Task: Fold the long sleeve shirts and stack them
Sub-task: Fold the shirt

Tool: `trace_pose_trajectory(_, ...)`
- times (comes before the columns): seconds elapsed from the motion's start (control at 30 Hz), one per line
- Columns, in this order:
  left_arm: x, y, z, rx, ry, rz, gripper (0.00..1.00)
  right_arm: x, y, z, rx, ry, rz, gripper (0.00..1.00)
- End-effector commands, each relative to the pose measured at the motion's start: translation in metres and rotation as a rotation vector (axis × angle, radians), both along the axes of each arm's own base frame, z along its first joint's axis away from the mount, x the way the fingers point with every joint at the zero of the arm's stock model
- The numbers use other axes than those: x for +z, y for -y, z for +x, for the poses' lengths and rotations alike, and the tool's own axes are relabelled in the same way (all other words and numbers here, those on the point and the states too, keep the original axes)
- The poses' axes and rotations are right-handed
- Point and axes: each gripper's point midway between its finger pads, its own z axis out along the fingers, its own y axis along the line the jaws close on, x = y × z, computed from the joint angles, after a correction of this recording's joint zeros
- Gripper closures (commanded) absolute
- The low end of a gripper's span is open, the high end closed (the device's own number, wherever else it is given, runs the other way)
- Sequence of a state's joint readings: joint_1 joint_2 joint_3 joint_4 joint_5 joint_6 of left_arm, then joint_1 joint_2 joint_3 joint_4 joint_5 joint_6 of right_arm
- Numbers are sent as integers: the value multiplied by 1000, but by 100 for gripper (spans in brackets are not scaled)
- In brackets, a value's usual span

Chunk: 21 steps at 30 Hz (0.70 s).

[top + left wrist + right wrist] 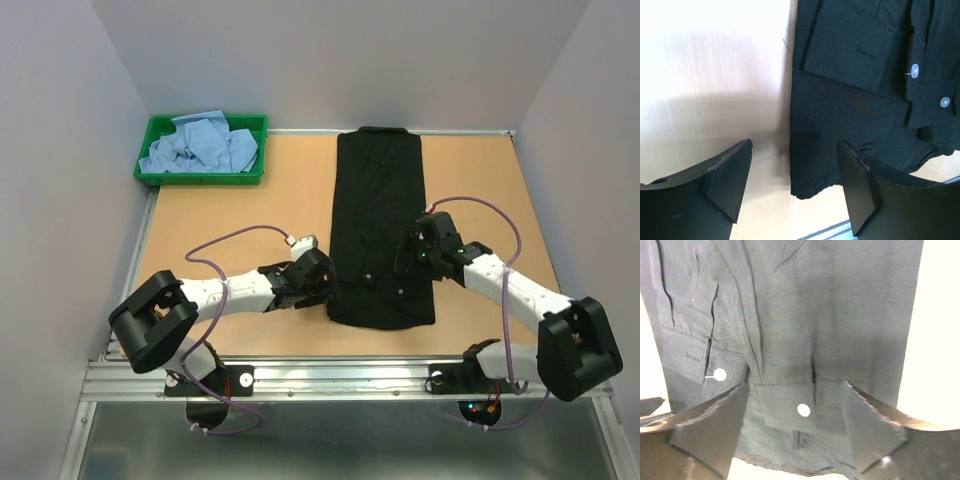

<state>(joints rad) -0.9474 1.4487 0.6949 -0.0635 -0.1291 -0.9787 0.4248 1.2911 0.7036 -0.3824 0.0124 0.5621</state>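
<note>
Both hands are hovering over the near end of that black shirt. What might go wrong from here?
1. The left hand straddles the side edge of the black shirt, one finger over the table. Closing, it may catch only the top layer, and the fold could skew.
2. The right hand hangs open over a buttoned cuff. It might lift just that flap, likely undoing the tucked sleeve.

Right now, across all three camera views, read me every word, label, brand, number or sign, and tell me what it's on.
None: no view shows any readable text.
The black shirt shows no label or print, only plain pale buttons.
The green tray and the blue shirts in it show no markings.
</note>
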Motion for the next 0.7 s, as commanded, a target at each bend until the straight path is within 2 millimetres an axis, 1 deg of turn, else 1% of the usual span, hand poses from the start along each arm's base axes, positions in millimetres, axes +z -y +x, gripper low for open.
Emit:
trace_pose_trajectory(0.0,-2,0,-10,-10,-33,-23,22,14,34,-2,-93,34,-90,17)
trace_pose_trajectory(0.03,-1,5,-10,-23,-37,-38,22,14,40,-5,-118,29,-101,10)
trace_pose_trajectory(0.07,-1,8,-12,-37,-45,-47,23,13,46,-8,-141,26,-113,5)
trace_pose_trajectory(0.1,-3,11,-16,-54,-63,-52,23,12,59,-13,-179,23,-135,0)
trace_pose_trajectory(0.13,-3,14,-18,-66,-67,-54,24,11,63,-16,-200,18,-133,0)
trace_pose_trajectory(0.17,-6,15,-19,-70,-75,-52,25,7,69,-24,-217,-3,-139,0)
trace_pose_trajectory(0.2,-7,16,-21,-76,-79,-53,27,9,74,-26,-246,1,-126,0)
trace_pose_trajectory(0.27,-9,15,-24,-82,-90,-53,27,7,78,-33,-257,-21,-112,0)
trace_pose_trajectory(0.3,-12,13,-26,-83,-97,-47,27,4,80,-37,-262,-42,-95,0)
trace_pose_trajectory(0.37,-16,11,-27,-82,-104,-37,28,8,78,-37,-263,-33,-80,0)
trace_pose_trajectory(0.4,-19,9,-28,-82,-108,-32,28,9,74,-39,-254,-49,-56,0)
trace_pose_trajectory(0.43,-19,11,-33,-97,-128,-42,30,9,73,-38,-259,-65,-36,0)
trace_pose_trajectory(0.47,-20,11,-34,-100,-133,-44,30,6,72,-42,-258,-90,-21,0)
trace_pose_trajectory(0.5,-21,12,-36,-108,-142,-46,30,3,66,-45,-252,-124,24,0)
trace_pose_trajectory(0.53,-20,12,-36,-110,-141,-47,31,2,65,-46,-254,-136,31,0)
trace_pose_trajectory(0.6,-22,11,-38,-114,-145,-44,32,2,66,-48,-280,-150,42,0)
trace_pose_trajectory(0.63,-22,11,-38,-117,-145,-46,35,1,67,-49,-300,-157,55,1)
trace_pose_trajectory(0.67,-22,11,-38,-119,-144,-45,35,-4,68,-54,-315,-176,60,1)
